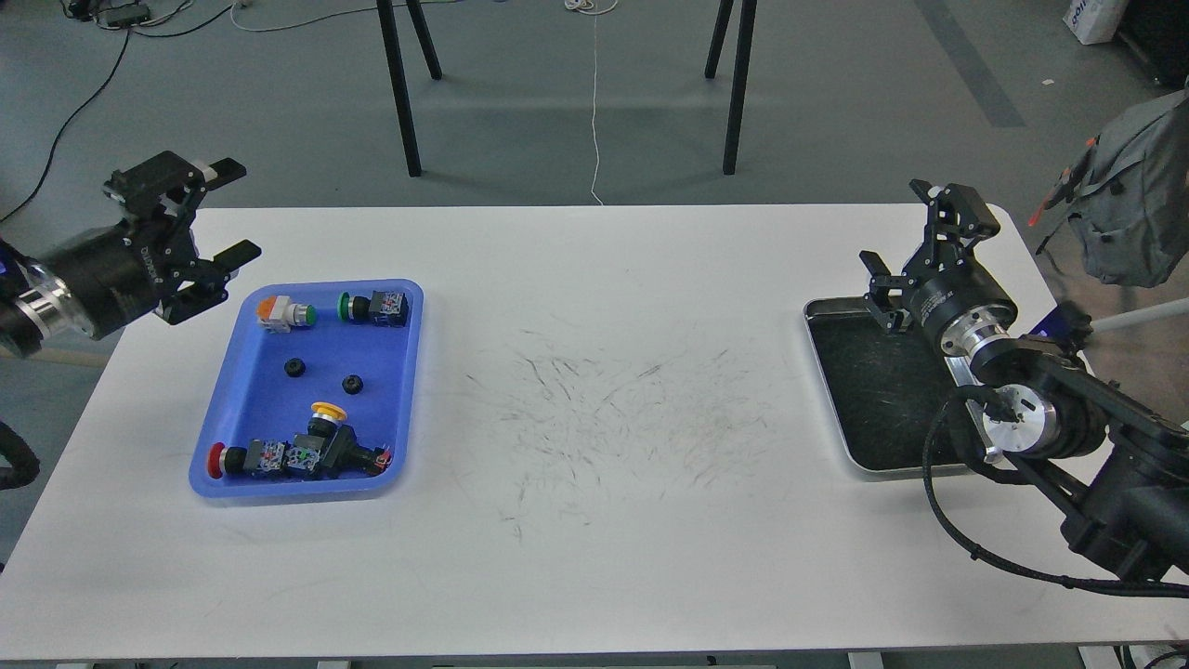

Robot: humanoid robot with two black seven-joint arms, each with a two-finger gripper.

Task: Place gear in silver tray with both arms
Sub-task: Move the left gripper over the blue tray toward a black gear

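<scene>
Two small black gears [295, 367] [352, 382] lie on the floor of a blue plastic tray [240, 409] at the table's left. The silver tray [827, 390] with its dark scratched bottom sits at the right, with nothing on the part of its bottom that shows. My left gripper [229, 211] is open and holds nothing; it hovers left of the blue tray's far corner, above the table's left edge. Open too is my right gripper [896, 228], which stands over the silver tray's far edge with nothing between its fingers.
The blue tray also holds several push-button switches [288, 314] [374, 307] [302, 453] with orange, green, yellow and red caps. Black stand legs [401, 93] rise behind the table. A grey backpack [1129, 200] hangs off the right side. The table's middle [604, 409] is scuffed.
</scene>
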